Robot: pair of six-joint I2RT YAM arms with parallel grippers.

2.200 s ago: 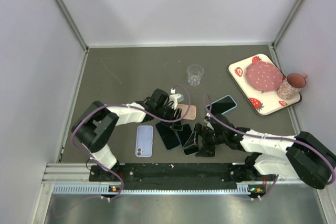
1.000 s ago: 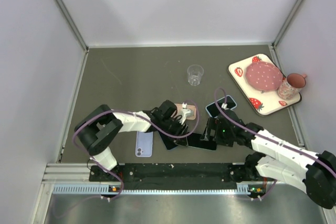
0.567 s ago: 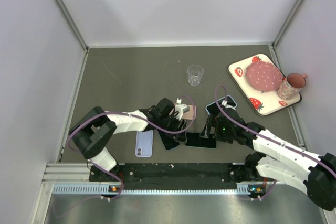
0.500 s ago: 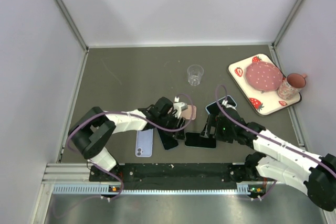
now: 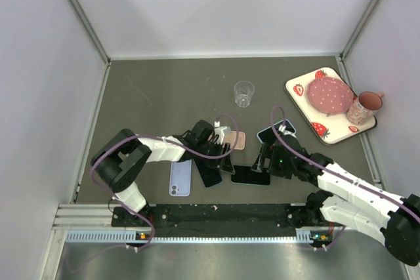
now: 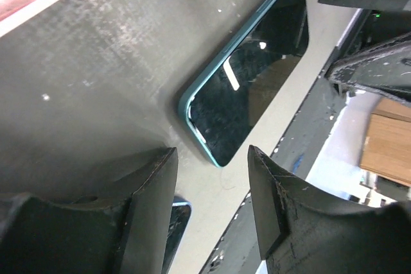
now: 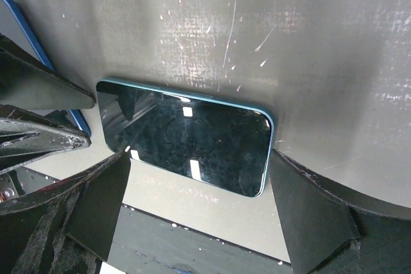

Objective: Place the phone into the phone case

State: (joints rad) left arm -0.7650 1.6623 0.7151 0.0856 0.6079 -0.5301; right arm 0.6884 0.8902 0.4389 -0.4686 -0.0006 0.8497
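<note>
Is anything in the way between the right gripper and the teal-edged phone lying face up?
Nothing visible: the right gripper is open with a finger either side of the teal-edged phone, flat on the table.

On the bench (image 5: 151, 96), you have the phone (image 5: 248, 176) near the front edge, under the right claw (image 5: 262, 164). A second handset (image 5: 209, 172) lies just left of it, a third handset (image 5: 180, 177) further left. The case (image 5: 234, 140) lies just behind them, the cup (image 5: 243, 93) farther back, the tray (image 5: 341, 132) far right.
</note>
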